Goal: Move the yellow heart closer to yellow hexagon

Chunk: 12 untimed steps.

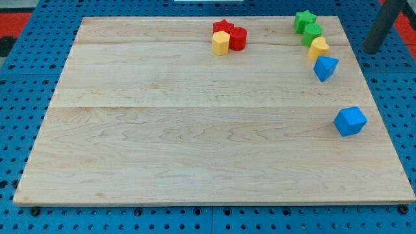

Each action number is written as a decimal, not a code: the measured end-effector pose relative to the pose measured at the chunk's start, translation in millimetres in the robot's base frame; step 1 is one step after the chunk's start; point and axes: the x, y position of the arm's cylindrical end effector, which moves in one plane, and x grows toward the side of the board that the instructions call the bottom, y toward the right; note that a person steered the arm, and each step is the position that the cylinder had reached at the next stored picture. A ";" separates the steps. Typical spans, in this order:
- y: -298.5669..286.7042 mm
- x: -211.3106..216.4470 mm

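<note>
The yellow heart [318, 47] lies near the board's right edge toward the view's top, touching a green block [312, 33] above it and next to a blue triangle-like block [325, 67] below it. The yellow hexagon [221, 43] lies at the view's top centre, touching a red cylinder [238, 38] and a red star [223, 27]. My tip [372, 51] is at the view's right, off the board's right edge, to the right of the yellow heart and apart from it.
A green star [303, 20] sits at the top right above the green block. A blue cube [350, 121] lies near the right edge at mid height. The wooden board [195, 130] rests on a blue pegboard.
</note>
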 end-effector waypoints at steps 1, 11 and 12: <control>0.0 -3.7; -223.5 -3.8; -225.1 -3.8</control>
